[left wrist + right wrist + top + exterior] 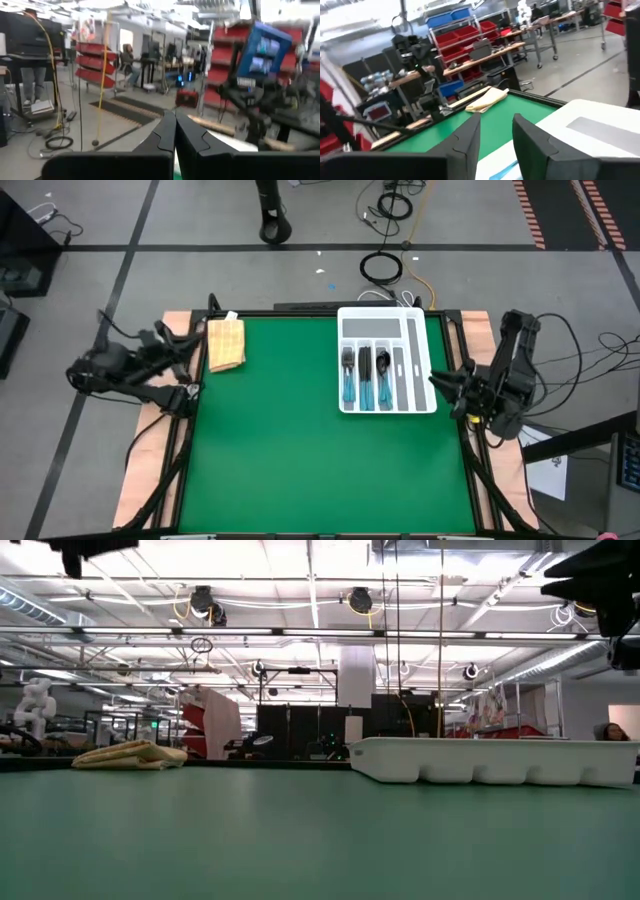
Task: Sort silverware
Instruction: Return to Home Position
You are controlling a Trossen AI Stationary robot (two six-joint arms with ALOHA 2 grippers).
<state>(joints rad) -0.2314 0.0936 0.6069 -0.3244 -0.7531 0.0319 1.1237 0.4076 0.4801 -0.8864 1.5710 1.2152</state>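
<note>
The silverware, with light-blue handles and dark heads, lies in the left compartments of the white tray at the table's far right. My right gripper hovers level just off the tray's right rim. In its wrist view it is open with nothing between the fingers, and the tray and one blue handle lie just ahead. My left gripper is drawn back over the table's left edge, raised, and shut on nothing.
A folded tan cloth lies at the far left corner of the green table top; it also shows in the low view. The tray stands at the right in that view. Cables lie on the floor beyond the far edge.
</note>
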